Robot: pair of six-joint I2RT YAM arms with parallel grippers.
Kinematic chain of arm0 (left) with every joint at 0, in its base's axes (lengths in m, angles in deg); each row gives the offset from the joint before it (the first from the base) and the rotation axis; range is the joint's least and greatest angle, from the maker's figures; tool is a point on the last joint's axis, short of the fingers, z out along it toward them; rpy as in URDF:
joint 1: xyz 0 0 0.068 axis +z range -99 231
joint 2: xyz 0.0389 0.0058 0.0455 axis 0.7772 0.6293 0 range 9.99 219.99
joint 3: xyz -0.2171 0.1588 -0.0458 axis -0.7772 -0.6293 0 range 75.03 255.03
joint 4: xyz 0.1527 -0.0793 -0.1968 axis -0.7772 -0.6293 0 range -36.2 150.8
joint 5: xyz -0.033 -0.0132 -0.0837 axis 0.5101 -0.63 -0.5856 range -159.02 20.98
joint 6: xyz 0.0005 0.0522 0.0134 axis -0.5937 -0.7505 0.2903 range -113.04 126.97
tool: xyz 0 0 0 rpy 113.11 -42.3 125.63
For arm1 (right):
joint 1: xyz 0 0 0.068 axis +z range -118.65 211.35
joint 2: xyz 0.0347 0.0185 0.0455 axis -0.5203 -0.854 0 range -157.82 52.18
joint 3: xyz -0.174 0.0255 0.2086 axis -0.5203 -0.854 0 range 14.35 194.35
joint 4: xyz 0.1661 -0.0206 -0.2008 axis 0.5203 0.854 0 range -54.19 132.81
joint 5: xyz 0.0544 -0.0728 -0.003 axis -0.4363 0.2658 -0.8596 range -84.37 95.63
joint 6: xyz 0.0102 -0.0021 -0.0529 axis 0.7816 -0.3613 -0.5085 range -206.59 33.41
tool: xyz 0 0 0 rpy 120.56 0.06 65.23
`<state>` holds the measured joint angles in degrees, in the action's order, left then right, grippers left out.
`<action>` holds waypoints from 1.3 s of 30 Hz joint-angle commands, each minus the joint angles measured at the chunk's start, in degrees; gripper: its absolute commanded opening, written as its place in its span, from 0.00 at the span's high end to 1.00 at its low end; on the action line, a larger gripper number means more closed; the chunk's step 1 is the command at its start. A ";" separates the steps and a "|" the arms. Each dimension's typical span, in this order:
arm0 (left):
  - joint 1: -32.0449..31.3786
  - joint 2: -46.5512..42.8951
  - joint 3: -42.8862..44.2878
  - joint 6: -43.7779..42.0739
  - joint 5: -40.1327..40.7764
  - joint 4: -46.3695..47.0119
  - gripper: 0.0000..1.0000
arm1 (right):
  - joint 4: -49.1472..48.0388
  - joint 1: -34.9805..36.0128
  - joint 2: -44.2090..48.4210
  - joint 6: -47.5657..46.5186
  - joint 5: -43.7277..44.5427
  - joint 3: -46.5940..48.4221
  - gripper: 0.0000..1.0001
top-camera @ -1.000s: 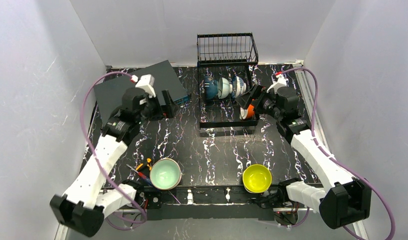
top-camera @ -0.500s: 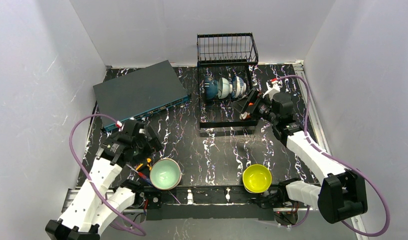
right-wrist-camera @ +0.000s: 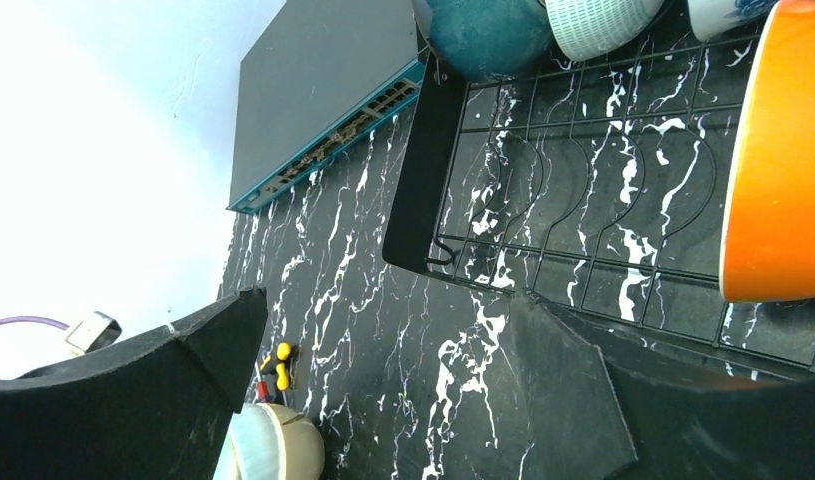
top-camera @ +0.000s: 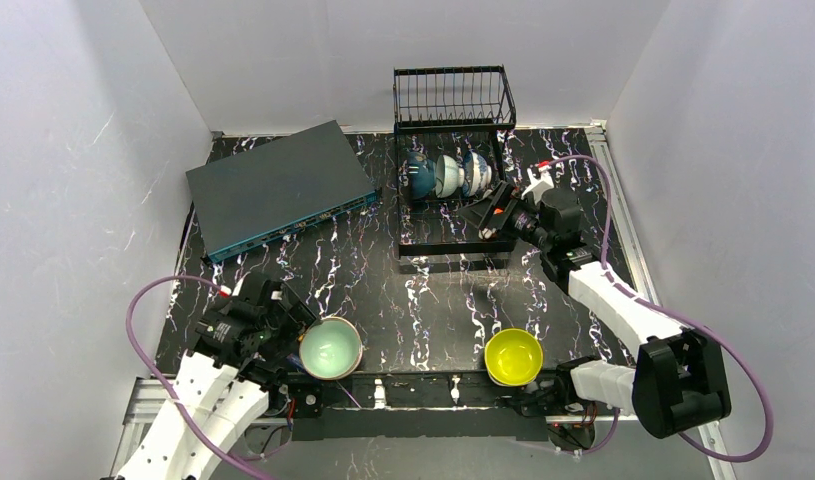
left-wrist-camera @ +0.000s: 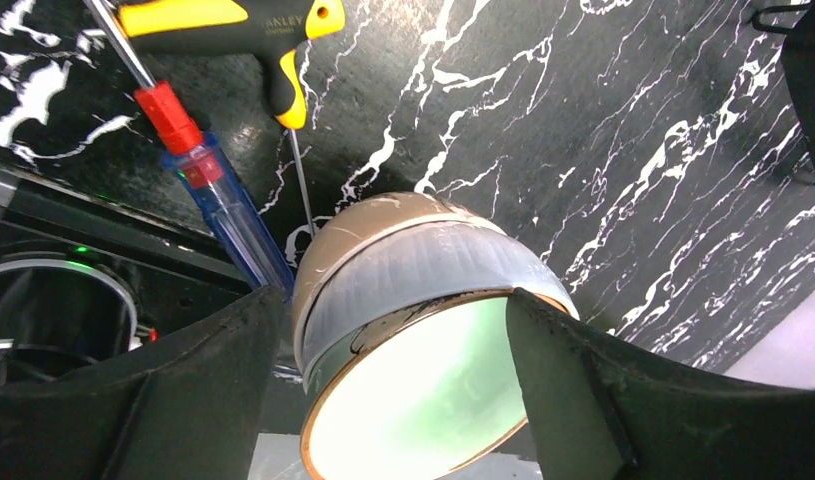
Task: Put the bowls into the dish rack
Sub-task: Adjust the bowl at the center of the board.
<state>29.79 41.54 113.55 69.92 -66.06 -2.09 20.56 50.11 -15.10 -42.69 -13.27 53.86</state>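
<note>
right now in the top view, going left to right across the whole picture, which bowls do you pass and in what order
mint-green bowl → dark blue bowl → white bowl → blue-and-white bowl → yellow bowl

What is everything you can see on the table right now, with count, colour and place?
racked bowls: four; dark blue bowl, white bowl and blue-and-white bowl in a row on edge, orange bowl at the rack's right side
loose bowls: two; mint-green bowl near left, yellow bowl near right
dish rack: one, black wire, far centre
flat box: one, dark grey, far left
hand tools: two; yellow-and-black tool, red-and-blue screwdriver, beside the mint-green bowl
table: one, black marbled
left gripper: open, straddling the mint-green bowl
right gripper: open, beside the orange bowl
</note>
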 commanded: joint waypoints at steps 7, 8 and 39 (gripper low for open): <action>0.03 3.67 -6.41 1.28 -9.67 5.79 0.36 | -4.70 -0.27 -0.39 0.99 -1.24 -0.37 0.01; -0.01 4.31 -6.71 1.26 -10.48 6.94 0.38 | -4.75 -0.23 -0.39 1.01 -1.16 -0.32 0.01; -22.48 32.90 4.47 3.96 -3.71 31.49 0.43 | -4.68 -0.30 0.21 0.86 -1.39 0.29 0.01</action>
<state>9.68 71.39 115.22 75.10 -74.16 29.58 18.88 50.11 -15.69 -41.54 -14.05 53.83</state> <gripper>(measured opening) 0.549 0.985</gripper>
